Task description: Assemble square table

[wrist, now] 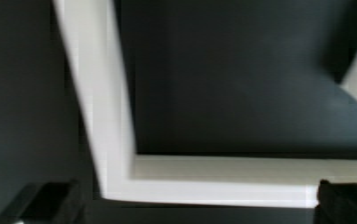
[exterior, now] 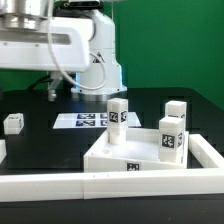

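Here the gripper (wrist: 178, 205) hung with jaws apart, holding nothing, above a corner of the white border bars (wrist: 104, 110). Square table (exterior: 140, 150) sat near the exterior view's centre; offset from gripper unclear.

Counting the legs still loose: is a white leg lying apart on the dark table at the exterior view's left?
Yes, one small white leg sits alone there, apart from the square table.
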Motion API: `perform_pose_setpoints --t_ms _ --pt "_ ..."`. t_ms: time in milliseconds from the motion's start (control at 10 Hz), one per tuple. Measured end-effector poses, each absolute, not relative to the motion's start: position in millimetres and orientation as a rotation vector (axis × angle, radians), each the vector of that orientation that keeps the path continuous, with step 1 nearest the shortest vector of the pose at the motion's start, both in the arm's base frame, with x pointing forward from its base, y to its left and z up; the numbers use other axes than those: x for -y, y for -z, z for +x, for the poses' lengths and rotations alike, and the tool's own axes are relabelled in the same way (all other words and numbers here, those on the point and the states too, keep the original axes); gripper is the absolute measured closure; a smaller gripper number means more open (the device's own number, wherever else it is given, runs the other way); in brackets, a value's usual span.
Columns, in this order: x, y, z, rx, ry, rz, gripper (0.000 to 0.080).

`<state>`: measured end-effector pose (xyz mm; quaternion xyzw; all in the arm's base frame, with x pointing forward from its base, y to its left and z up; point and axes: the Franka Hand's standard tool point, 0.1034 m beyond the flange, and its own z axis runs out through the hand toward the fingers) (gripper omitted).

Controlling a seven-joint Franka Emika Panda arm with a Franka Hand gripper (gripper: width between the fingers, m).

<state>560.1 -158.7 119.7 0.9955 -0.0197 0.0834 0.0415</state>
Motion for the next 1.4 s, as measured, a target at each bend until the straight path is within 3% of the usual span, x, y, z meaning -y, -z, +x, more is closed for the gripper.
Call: perform_pose_setpoints --t_ms 600,1100,1400 --pt "186 -113.5 547 -0.028 -0.24 3.028 0.0151" --pt "208 -95.0 485 -0.049 -0.188 3.025 0.0151" --pt "207 -90.3 469 -0.038 -0.166 3.033 0.0151"
